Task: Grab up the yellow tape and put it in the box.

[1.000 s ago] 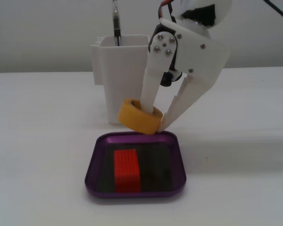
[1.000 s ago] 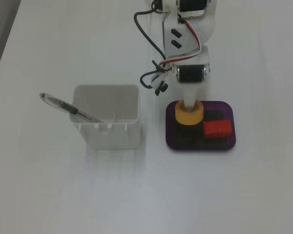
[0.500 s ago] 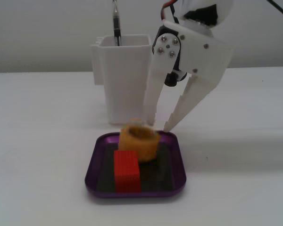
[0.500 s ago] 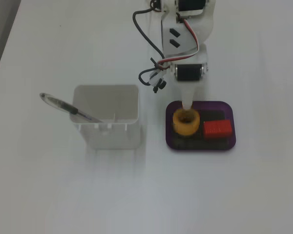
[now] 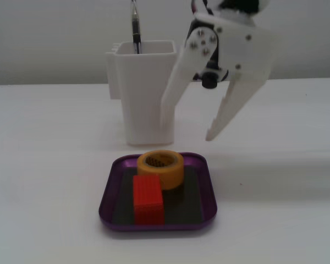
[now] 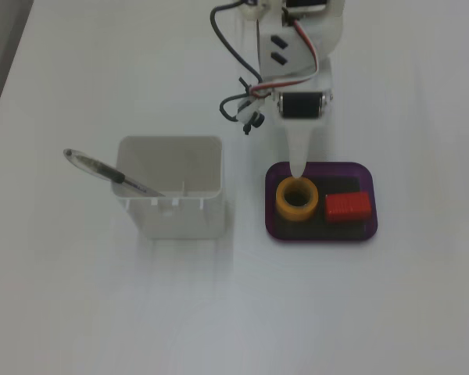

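The yellow tape (image 5: pixel 160 168) is down, lying flat inside the box (image 5: pixel 107 201) with its hollow centre facing up, seated on the dark floor toward the far rim as the low fixed view shows it. Right beside it, touching or nearly so, sits the red block (image 5: pixel 148 199), nearer the camera. Seen from above, the yellow tape (image 6: pixel 297 199) takes the left half of the box (image 6: pixel 320 233) and the red block (image 6: pixel 348 206) the right. The fingers (image 5: pixel 188 130) are partly open and empty, hanging above the box's far edge, clear of the roll. Behind stands the white container (image 5: pixel 143 91) with a pen (image 5: pixel 135 26) poking out, all on the white counter (image 5: pixel 44 165).
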Robot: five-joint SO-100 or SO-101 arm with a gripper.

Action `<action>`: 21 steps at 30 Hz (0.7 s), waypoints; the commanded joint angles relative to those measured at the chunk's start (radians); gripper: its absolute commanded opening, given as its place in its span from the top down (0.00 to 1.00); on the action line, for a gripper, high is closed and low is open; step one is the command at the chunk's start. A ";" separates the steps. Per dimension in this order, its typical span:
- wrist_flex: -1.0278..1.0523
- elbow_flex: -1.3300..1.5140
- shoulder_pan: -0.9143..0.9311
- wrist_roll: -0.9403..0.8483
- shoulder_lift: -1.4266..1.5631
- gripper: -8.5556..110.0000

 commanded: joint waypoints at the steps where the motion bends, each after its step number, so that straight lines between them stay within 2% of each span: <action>1: 0.103 -0.078 -0.008 -0.002 0.184 0.78; 6: 0.245 -0.057 -0.008 -0.003 0.465 0.78; 11: 0.302 0.176 -0.002 -0.005 0.767 0.78; 14: 0.252 0.411 0.009 -0.069 0.948 0.78; 18: 0.074 0.752 0.011 -0.184 1.175 0.78; 21: -0.040 0.954 0.011 -0.199 1.338 0.78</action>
